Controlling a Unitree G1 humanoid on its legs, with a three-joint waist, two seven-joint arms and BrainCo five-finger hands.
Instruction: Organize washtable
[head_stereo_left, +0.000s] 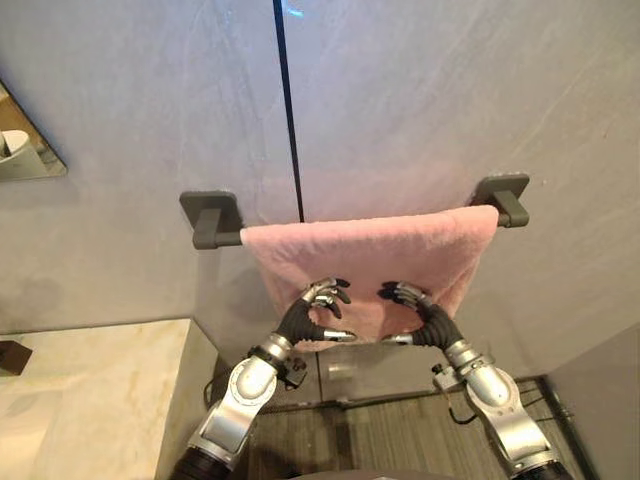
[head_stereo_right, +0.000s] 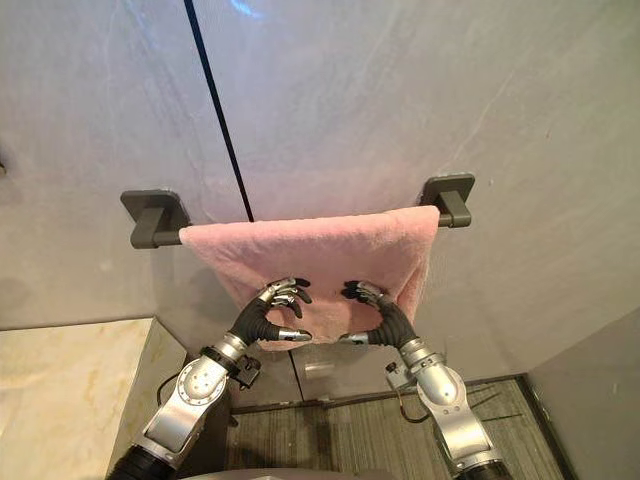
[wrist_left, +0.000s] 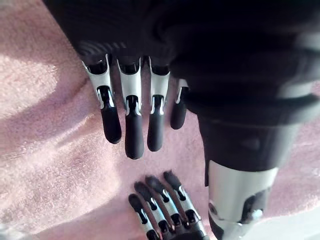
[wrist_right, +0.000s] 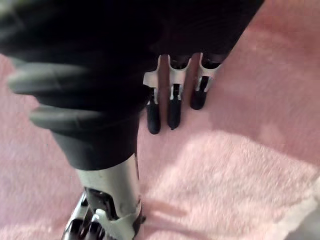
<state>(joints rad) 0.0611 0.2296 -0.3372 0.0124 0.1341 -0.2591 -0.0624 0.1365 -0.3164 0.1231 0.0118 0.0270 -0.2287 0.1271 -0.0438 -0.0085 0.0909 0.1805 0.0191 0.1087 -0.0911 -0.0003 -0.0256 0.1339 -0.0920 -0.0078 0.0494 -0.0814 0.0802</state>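
As the pink towel (head_stereo_left: 372, 255) hangs draped over the wall rail (head_stereo_left: 212, 228), the left robot hand (head_stereo_left: 310, 312) & right robot hand (head_stereo_left: 422, 315) hover at its lower half, fingers loose, gripping nothing. Soft, light, floppy cloth, prob. best pinched at its 2 bottom corners.

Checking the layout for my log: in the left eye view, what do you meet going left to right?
Left rail bracket, left hand, right hand, right rail bracket; the pink towel spans behind both hands.
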